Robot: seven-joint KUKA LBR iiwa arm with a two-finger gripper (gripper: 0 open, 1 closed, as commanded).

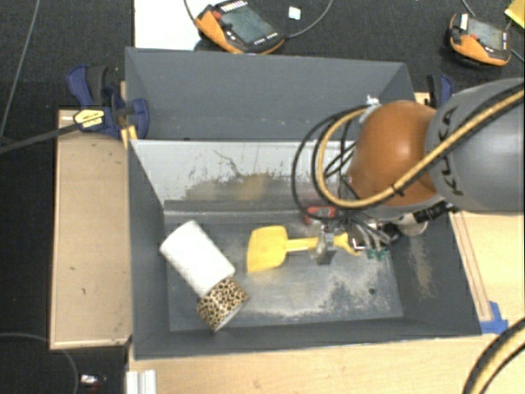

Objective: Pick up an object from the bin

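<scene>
My orange wrist cover (394, 158) is looming closest to the lens, over the right half of the grey bin (271, 97). Beneath it my fingers (326, 254) are pinching the thin handle of the yellow toy shovel (267, 249), which is lying mid-floor with its blade pointing left. A white cylinder with a leopard-print end (201, 271) is resting apart at lower left. I am judging the grasp made and the lift not yet done.

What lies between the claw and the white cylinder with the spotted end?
In the camera view, a yellow toy shovel lies there, its broad blade nearer the white cylinder and its handle reaching to the claw.
</scene>
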